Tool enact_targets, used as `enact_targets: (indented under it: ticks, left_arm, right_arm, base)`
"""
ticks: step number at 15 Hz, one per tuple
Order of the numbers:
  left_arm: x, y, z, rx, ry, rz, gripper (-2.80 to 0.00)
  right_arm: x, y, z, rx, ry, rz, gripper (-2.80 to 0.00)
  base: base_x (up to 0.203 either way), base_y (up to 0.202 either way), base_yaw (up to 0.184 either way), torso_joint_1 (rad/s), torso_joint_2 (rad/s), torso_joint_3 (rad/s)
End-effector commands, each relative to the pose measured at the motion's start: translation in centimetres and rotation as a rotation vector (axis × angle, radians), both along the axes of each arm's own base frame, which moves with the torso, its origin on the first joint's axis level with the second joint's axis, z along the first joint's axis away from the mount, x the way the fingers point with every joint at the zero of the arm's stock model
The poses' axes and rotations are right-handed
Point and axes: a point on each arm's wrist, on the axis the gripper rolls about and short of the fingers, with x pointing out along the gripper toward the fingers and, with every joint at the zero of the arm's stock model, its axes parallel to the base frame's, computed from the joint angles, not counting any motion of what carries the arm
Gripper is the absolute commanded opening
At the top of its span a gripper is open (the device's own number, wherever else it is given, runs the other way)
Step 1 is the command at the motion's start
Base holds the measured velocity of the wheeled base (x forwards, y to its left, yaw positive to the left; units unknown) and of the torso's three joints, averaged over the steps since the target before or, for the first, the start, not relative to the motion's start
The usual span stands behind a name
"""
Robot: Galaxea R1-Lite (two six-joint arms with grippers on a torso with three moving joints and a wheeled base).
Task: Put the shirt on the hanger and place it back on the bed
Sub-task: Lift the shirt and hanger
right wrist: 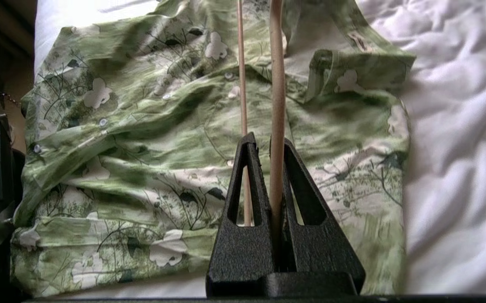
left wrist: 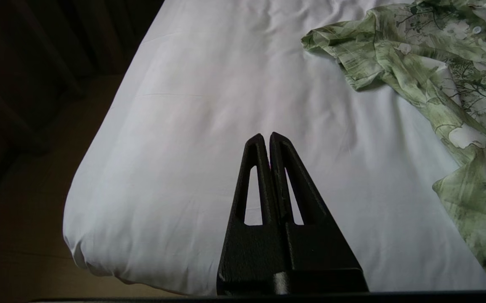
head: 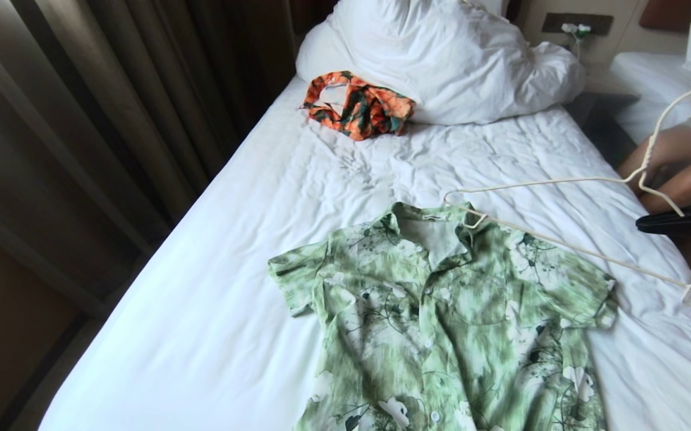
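Head view: right gripper (head: 650, 224) clamped on hanger (head: 560, 245), one end at shirt (head: 441, 311) collar; left gripper (left wrist: 266, 141) closed, parked. Next: thread it into the neck.

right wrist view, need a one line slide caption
Right claw shut on the cream hanger, held above the green floral shirt on the bed.

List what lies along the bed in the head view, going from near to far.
Shirt → far tip of the hanger resting at its collar → orange patterned garment → pillows at the head of the bed.
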Motion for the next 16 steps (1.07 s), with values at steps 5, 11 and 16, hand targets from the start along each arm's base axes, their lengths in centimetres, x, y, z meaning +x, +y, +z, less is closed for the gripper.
enact_targets:
  ticks: [5, 11, 16]
  left_arm:
    - [0.0, 0.0, -0.1, 0.015, 0.001, 0.001, -2.8]
    - [0.0, 0.0, 0.0, 0.014, -0.002, 0.001, -2.8]
    - [0.3, -0.1, 1.5, 0.108, 0.026, -0.082, -2.8]
  right_arm:
    - [-0.1, 2.1, 0.9, 0.019, -0.085, 0.077, -2.8]
    - [-1.0, 2.6, 0.5, 0.03, -0.066, 0.079, -2.8]
    - [-1.0, 2.8, 0.3, 0.021, -0.082, 0.084, -2.8]
  base:
    - [0.0, 0.0, 0.0, 0.0, 0.0, 0.0]
    - [0.0, 0.0, 0.0, 0.0, 0.0, 0.0]
    - [0.0, 0.0, 0.0, 0.0, 0.0, 0.0]
